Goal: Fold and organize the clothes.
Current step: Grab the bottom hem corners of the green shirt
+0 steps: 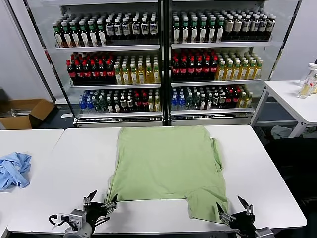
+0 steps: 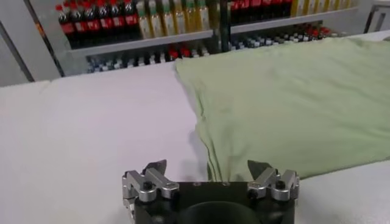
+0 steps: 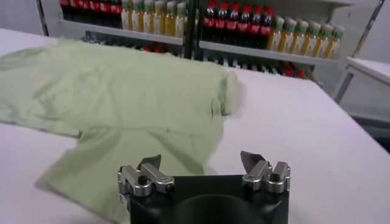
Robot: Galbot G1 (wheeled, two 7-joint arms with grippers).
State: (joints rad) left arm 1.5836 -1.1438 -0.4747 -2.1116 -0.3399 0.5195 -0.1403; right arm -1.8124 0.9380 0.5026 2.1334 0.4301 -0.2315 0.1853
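The clothes are one light green shirt (image 1: 163, 161), spread flat and plain side up on the white table (image 1: 84, 163). One short sleeve (image 1: 205, 204) sticks out at its near right corner. My left gripper (image 1: 103, 197) hovers open at the table's front edge, just off the shirt's near left corner. In the left wrist view that gripper (image 2: 207, 165) is empty, with the shirt's (image 2: 292, 103) edge just ahead. My right gripper (image 1: 230, 204) is open beside the sleeve. In the right wrist view it (image 3: 200, 159) holds nothing, and the shirt (image 3: 122, 97) lies ahead.
A crumpled light blue cloth (image 1: 14, 169) lies on the adjoining table at the left. Drink coolers (image 1: 163, 59) full of bottles stand behind the table. A cardboard box (image 1: 25, 113) sits on the floor at the far left. A second white table (image 1: 292, 99) stands at the far right.
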